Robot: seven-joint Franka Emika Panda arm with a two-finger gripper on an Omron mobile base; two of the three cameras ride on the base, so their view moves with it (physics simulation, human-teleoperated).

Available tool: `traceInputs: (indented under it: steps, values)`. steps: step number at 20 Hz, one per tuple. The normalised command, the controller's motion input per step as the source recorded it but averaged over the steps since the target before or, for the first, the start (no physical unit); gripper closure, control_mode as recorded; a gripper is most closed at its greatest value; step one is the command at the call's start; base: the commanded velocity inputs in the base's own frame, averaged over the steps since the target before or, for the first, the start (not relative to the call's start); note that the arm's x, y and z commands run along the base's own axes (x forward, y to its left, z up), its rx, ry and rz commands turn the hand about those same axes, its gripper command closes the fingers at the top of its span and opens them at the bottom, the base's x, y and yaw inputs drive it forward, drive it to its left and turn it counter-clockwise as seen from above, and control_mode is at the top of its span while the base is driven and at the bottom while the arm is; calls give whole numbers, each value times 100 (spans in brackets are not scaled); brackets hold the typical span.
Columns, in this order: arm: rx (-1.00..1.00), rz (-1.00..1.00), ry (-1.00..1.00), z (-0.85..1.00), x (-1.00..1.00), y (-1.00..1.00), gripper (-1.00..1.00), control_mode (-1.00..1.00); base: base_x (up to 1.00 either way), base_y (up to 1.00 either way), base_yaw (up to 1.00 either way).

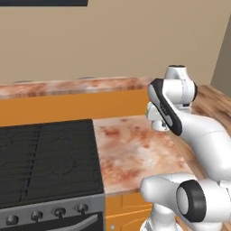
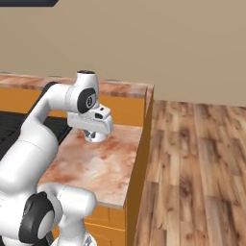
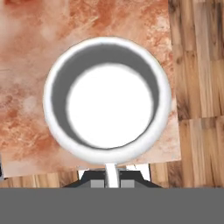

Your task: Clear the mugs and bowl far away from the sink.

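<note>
A white mug (image 3: 107, 98) with a thin side handle (image 3: 112, 173) hangs open side up under my hand, over the right end of the mottled red-brown counter (image 2: 101, 163). My gripper (image 3: 112, 183) is shut on the mug's handle, with dark fingertips (image 3: 94, 180) on either side of it. From the right base view the mug (image 2: 94, 136) shows as a small white cup below the hand (image 2: 91, 122), well above the counter top. The bowl and the sink are out of view.
A black stove (image 1: 45, 158) with front knobs lies left of the counter. A raised ledge (image 1: 67, 85) on orange cabinets runs along the back. The counter's right edge (image 2: 139, 158) drops to wooden floor (image 2: 197, 168).
</note>
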Motion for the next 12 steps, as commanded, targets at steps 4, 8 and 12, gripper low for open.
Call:
traceInputs:
  steps: [4, 8, 12]
  values:
    - [0, 0, 0, -3, 21, 1, 100, -100, 48, 8, 0]
    - [0, 0, 0, -36, 100, 0, 100, -100, 0, 0, 0]
    - [0, 0, 0, -63, 100, -4, 100, -100, 0, 0, 0]
